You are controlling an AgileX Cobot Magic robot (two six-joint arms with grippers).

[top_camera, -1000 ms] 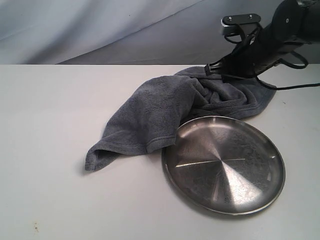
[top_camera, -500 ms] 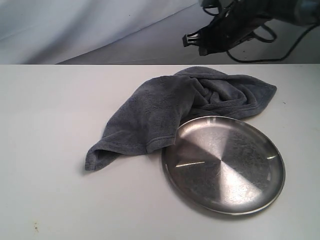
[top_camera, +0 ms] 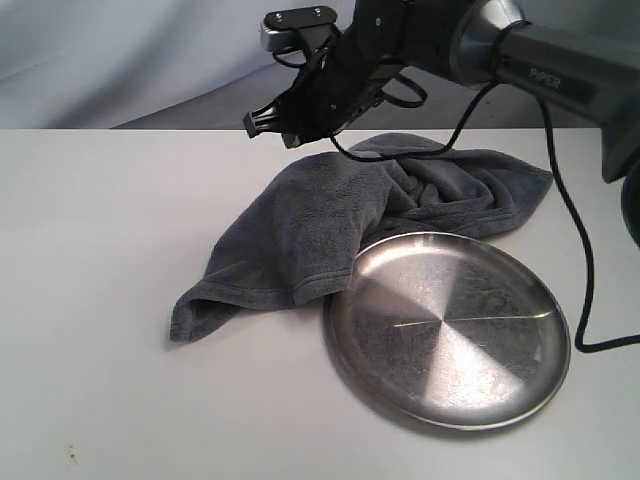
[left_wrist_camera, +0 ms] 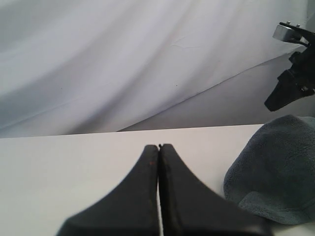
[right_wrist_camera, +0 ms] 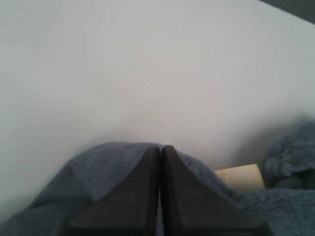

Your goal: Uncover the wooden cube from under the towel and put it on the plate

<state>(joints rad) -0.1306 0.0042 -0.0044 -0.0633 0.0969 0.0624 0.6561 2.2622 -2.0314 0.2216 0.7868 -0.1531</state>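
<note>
1. Plate (top_camera: 447, 330): round shiny metal, lying flat on the table (top_camera: 100, 300).
2. Towel (top_camera: 320, 215): dark grey-blue, fluffy, crumpled, hem touching the plate's rim.
3. Cube (right_wrist_camera: 239, 177): pale wood, a sliver showing between towel folds.

White table (top_camera: 100, 400), pale draped backdrop (top_camera: 120, 50)

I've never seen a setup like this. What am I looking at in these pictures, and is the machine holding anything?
This is a robot with two arms, each ending in a two-fingered gripper. One picture is from a camera off the arms: a white table, a grey-blue towel, a silver plate, and the right gripper over the towel. The other two are from cameras on the wrists, looking along the fingers. The left gripper and the right are shut, holding nothing. The right wrist view shows a wooden cube peeking from the towel.
</note>
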